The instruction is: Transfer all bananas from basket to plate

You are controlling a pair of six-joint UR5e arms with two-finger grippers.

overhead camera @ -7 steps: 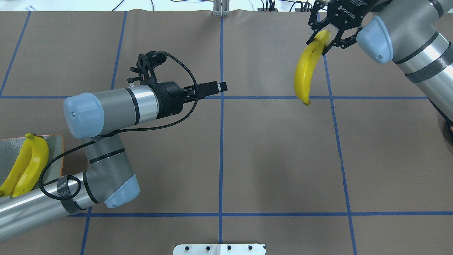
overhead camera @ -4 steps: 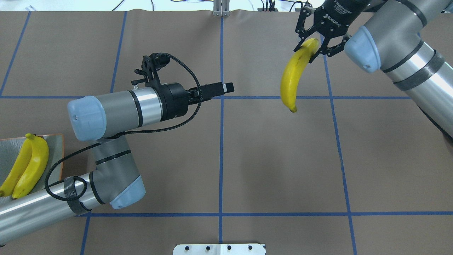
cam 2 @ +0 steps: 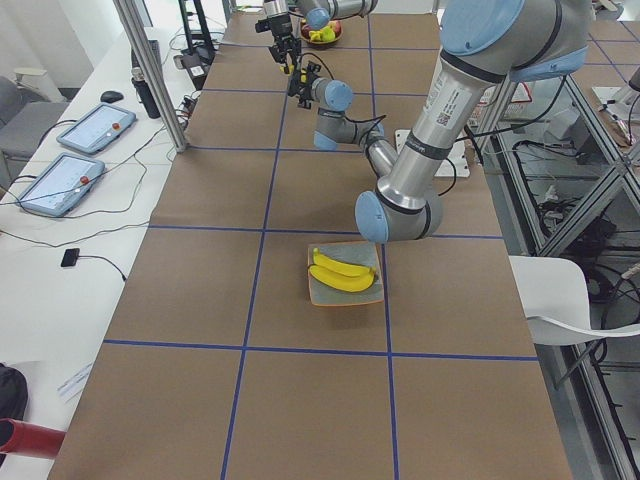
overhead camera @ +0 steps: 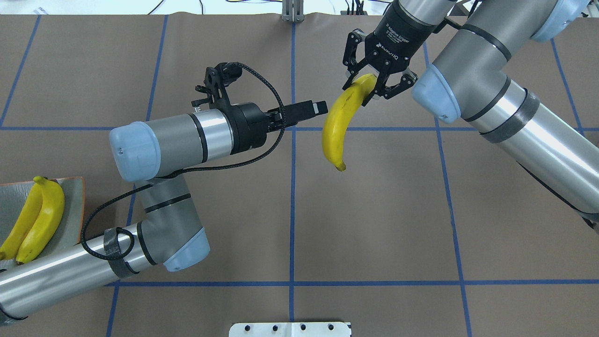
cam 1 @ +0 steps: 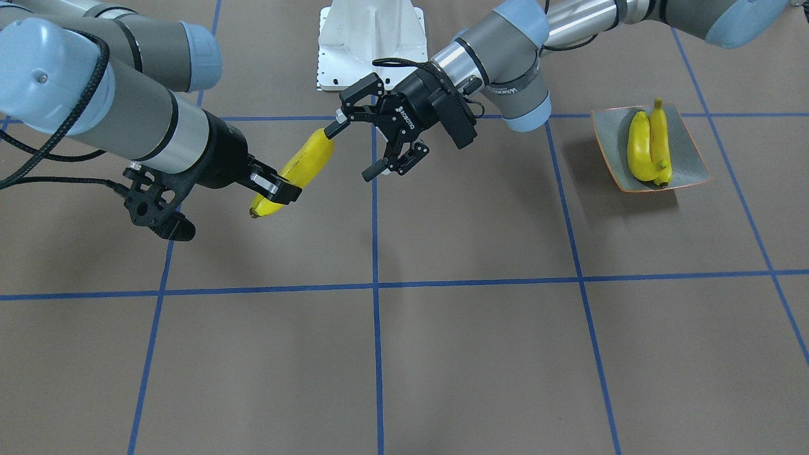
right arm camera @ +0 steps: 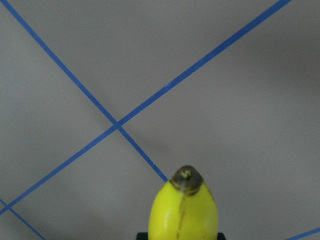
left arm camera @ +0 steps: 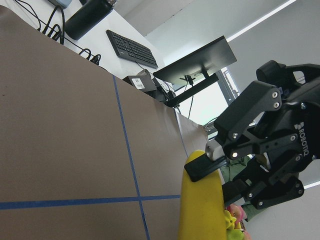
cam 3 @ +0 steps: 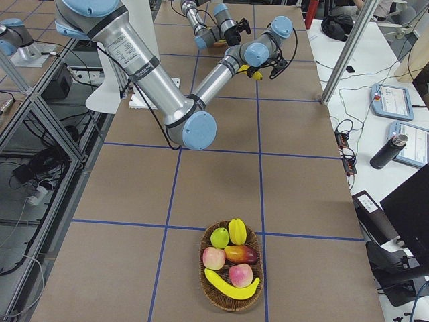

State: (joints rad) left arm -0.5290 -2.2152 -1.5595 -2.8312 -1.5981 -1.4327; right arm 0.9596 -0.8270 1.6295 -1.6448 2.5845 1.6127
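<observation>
One banana hangs in the air over the table's middle, my right gripper shut on its far end. In the front-facing view my left gripper is open, its upper fingertip right at the free end of this banana; whether they touch I cannot tell. Seen from the left wrist, the same banana is close ahead. Two bananas lie side by side on the plate by my left arm. At the table's right end, the basket holds another banana.
The basket also holds apples and other fruit. The white robot base sits at the near table edge. Blue tape lines grid the brown table. Tablets and cables lie on a side desk past the far edge.
My right arm has carried the banana left and nearer to me, up to the left gripper. The left gripper has edged right towards it. The plate's bananas have not moved.
</observation>
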